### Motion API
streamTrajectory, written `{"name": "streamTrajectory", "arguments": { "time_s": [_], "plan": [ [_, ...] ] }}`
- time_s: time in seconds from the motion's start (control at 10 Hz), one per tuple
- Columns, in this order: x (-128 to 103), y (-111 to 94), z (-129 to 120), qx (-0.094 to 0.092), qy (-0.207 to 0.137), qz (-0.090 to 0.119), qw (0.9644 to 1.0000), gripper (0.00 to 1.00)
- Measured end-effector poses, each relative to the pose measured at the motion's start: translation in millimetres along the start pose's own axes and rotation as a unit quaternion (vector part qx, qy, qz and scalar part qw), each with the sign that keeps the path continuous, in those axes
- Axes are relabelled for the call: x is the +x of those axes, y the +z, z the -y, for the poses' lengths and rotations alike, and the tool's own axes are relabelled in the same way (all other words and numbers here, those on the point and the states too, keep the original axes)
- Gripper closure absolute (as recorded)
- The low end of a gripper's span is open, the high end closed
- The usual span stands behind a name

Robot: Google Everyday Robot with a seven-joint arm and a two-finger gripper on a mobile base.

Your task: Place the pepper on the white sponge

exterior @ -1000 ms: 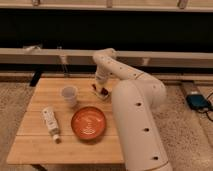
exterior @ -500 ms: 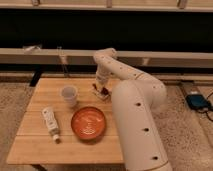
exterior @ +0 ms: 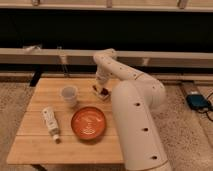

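Hovering beside cup (exterior: 69,94): your gripper (exterior: 102,89) over white sponge (exterior: 100,93), pepper (exterior: 104,91) there; jaw state cannot tell.

The robot's arm (exterior: 132,112) is showing smooth, glossy white casing built of thick rounded segments, with small dark round dots spaced along its side. It is narrowing toward the gripper (exterior: 101,89), where the white shell is giving way to darker parts.
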Motion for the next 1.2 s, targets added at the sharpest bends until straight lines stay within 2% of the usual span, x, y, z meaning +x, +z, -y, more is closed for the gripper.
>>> {"name": "streamTrajectory", "arguments": {
  "time_s": [0.4,0.9,1.0,1.2],
  "plan": [
    [-3,-2,-1,-0.001,0.000,0.000,1.0000,0.20],
    [-17,-22,-15,-0.016,0.014,-0.009,0.9997,0.20],
    [-22,-27,-19,-0.011,0.015,-0.017,0.9997,0.20],
    [-25,-28,-21,-0.011,0.016,-0.018,0.9997,0.20]
  ]
}}
